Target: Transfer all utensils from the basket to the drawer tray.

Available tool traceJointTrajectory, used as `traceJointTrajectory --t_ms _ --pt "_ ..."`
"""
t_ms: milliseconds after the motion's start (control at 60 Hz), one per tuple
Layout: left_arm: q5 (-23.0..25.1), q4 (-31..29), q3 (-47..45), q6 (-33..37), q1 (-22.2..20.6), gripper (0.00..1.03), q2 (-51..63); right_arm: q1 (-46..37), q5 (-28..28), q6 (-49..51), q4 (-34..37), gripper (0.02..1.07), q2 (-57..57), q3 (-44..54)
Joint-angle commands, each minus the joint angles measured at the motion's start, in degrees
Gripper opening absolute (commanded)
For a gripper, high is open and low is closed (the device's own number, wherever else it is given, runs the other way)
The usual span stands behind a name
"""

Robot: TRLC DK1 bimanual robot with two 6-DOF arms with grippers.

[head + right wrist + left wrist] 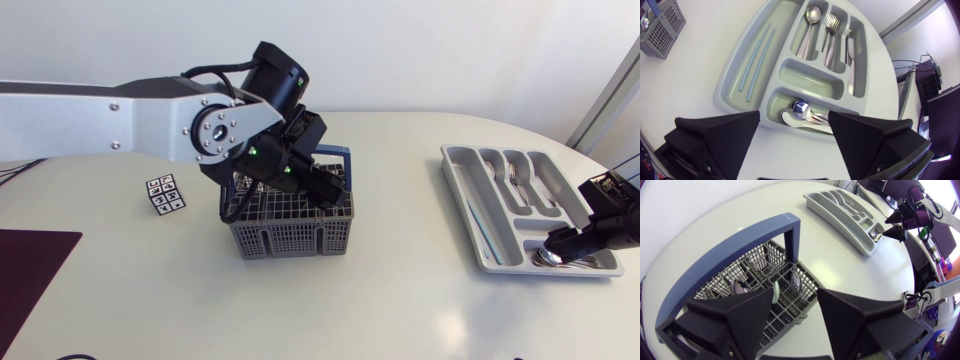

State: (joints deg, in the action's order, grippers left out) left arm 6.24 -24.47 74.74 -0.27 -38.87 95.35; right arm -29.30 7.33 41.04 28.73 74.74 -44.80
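On your counter [400, 310] a small cube [165, 194] with black-and-white printed squares stands near the grey basket [290, 232], on its left, its marks too small to read, and a dark maroon mat [25, 275] lies at the near left corner, well apart from both. The drawer tray [478, 235] sits at the right side of the counter, well apart from the basket. The basket's blue handle [740, 240] arches across just ahead of your left pincer [795, 300], and your left arm [100, 120] overhangs the basket's far side. That left pincer hangs over the basket with its fingers spread wide; between them you look down on a pale utensil tip [775, 291] and a spoon bowl [796, 280] standing in the grid compartments, with a second spoon [737, 286] further in; whether a finger touches any of them cannot be told. In the tray, two pale blue chopsticks [756, 57] lie in the long side compartment, a single spoon [810, 25], forks [832, 27] and a knife [850, 52] in the three parallel ones, and a heap of spoons [802, 117] in the end compartment. Your right pincer [794, 114] hovers wide open directly over that heap, gripping none of it
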Motion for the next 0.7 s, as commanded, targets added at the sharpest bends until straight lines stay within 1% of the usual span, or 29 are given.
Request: traceJointTrajectory --t_ms 0,83,167,367,417,483,533,617,683 --pt "-0.3 0.2 1.7 -1.8 -0.6 0.57 1.9 1.2 0.5 -2.3 1.1 1.01 -1.4 -0.1" --pt "-0.3 0.5 2.0 -1.9 -0.9 0.56 2.3 1.9 0.7 -2.8 1.1 1.01 -1.8 0.1" --pt "-0.3 0.8 2.3 -1.9 -0.9 0.51 2.6 2.5 0.7 -3.3 1.1 1.01 -1.9 0.2" --pt "-0.4 1.1 2.3 -1.9 -0.9 0.51 2.8 3.0 0.8 -3.6 0.6 1.01 -2.1 0.7" --pt "-1.8 1.1 2.3 -1.8 -0.9 0.51 2.9 3.0 1.2 -3.5 0.6 1.01 -2.1 0.7" --pt "-2.4 1.1 2.2 -1.8 -0.8 0.51 2.8 3.0 1.3 -3.5 0.6 1.01 -2.3 0.8" --pt "-4.2 1.1 2.1 -1.8 -0.8 0.5 2.6 3.1 1.4 -3.4 0.5 1.01 -2.4 0.9" --pt "-5.8 1.1 2.1 -1.9 -0.9 0.47 2.6 3.3 1.5 -3.4 0.4 1.01 -2.8 1.1" --pt "-8.0 1.4 2.2 -1.8 -1.2 0.47 2.6 3.5 1.5 -3.4 0.4 1.01 -3.0 1.3"
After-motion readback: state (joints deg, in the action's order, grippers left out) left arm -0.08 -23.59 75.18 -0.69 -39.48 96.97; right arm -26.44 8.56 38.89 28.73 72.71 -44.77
